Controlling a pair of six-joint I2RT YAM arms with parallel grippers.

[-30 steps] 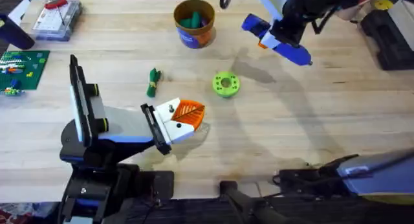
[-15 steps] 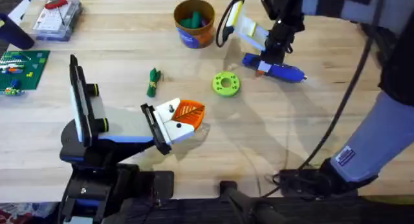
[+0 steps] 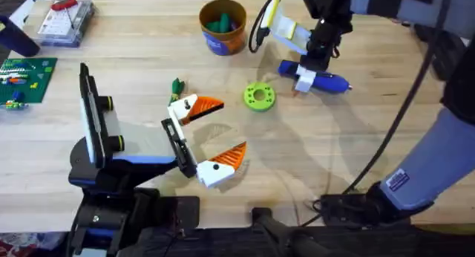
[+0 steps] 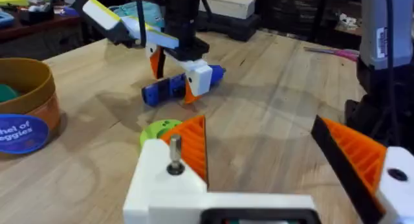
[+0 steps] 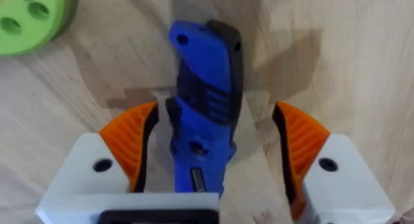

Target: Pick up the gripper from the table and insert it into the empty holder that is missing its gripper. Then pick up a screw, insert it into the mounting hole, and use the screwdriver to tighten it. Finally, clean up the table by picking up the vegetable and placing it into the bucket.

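The thick blue cylindrical powered screwdriver (image 3: 315, 78) lies flat on the pale wooden table (image 3: 386, 145) at the far right, just beyond the lime-green round disc with holes (image 3: 259, 96). Its long axis runs almost crosswise to the table, the blunt blue end toward the middle and the narrower end toward the right edge. The right gripper (image 3: 306, 76), white with orange ribbed pads, is lowered over the driver's middle; in its wrist view the two pads stand spread, one on each side of the blue body (image 5: 206, 101), with gaps showing, so it is released, not clamped. The left gripper (image 3: 204, 140), at the near centre, has its orange fingers splayed wide apart, grasping nothing. The small dark-green leafy toy bundle (image 3: 177, 87) lies just beyond its upper finger. The round orange-brown bucket with a blue label (image 3: 223, 26) stands at the far edge.
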